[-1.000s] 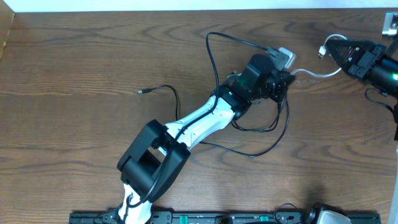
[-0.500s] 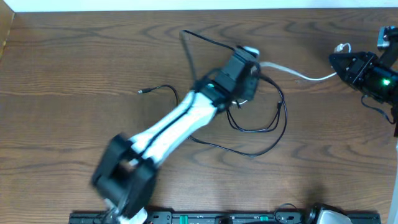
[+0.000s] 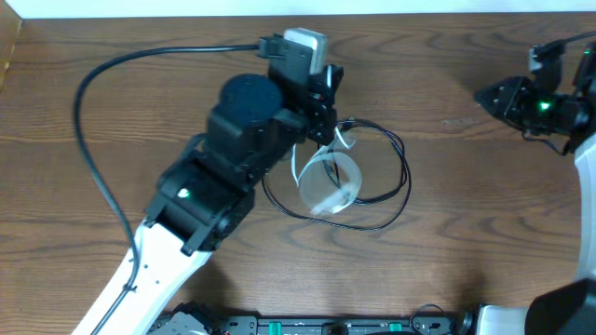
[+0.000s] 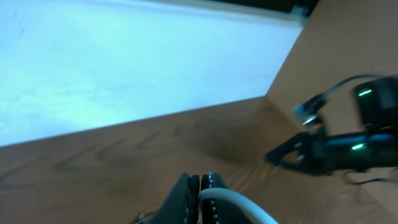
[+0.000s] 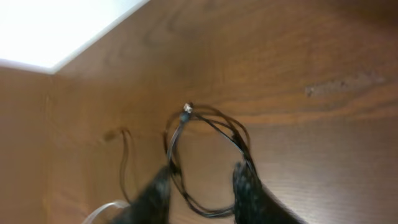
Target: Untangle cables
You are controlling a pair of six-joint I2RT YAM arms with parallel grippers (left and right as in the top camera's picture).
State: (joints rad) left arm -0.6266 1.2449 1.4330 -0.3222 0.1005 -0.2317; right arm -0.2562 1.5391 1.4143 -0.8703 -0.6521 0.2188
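Left claw (image 4: 199,186) pinching white cable (image 3: 330,201), black cable (image 3: 407,179) looped — right claw (image 3: 484,95) near edge

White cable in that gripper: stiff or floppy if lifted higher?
Probably floppy: the white cable curls loosely below the left gripper. Likely light, being so thin. It might drag the black cable, whose loop it overlaps.

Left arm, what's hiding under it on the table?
A white cable and a black cable loop out from beneath the left arm. The arm covers the rest of them, so I cannot see whether they cross under there.
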